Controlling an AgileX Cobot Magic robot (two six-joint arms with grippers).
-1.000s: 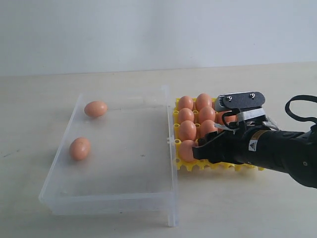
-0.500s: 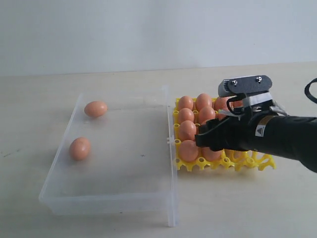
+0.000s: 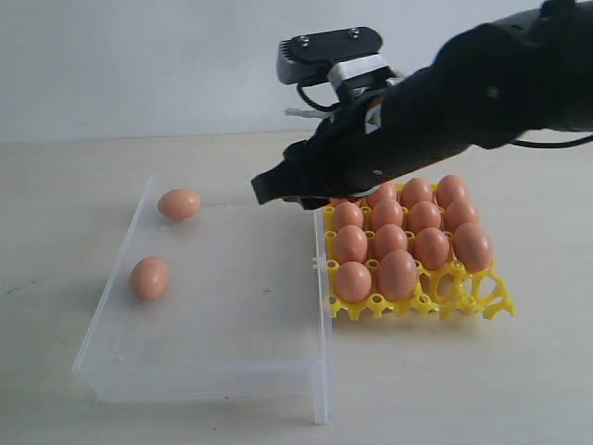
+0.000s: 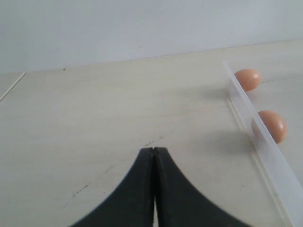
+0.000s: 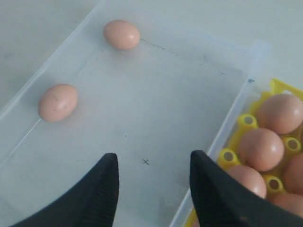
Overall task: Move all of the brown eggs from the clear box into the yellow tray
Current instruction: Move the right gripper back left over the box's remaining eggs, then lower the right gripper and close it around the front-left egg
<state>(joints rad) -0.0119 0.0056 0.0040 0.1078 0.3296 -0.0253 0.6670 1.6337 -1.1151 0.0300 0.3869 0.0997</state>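
— 2 matte, oval brown eggs (image 3: 149,277) lie in the shallow rectangular clear box (image 3: 204,380) of colourless plastic, yes?
— Yes: 1 in its far left corner, 1 midway along its left wall, well apart. More than 10 others sit in the square, openwork plastic yellow tray (image 3: 463,301), which touches the box's right wall. Cups at the tray's near right corner are bare.
— Any writing?
— Only a small dark cross (image 5: 146,161) on the box floor; I cannot tell what it is.
— Surface, room?
— Pale cream tabletop (image 3: 56,185) with faint scuffs, and a plain white wall (image 3: 139,56) along its far edge.
— And the claws?
— The black right claw (image 3: 264,190) hangs above the box's far right part, fingers well apart, nothing between them. Its black arm (image 3: 463,93), with a grey camera block (image 3: 329,51) on top, crosses over the tray's far left corner and hides part of it. The left claw (image 4: 154,150) has its tips pressed together, empty, over the tabletop outside the box's left wall.
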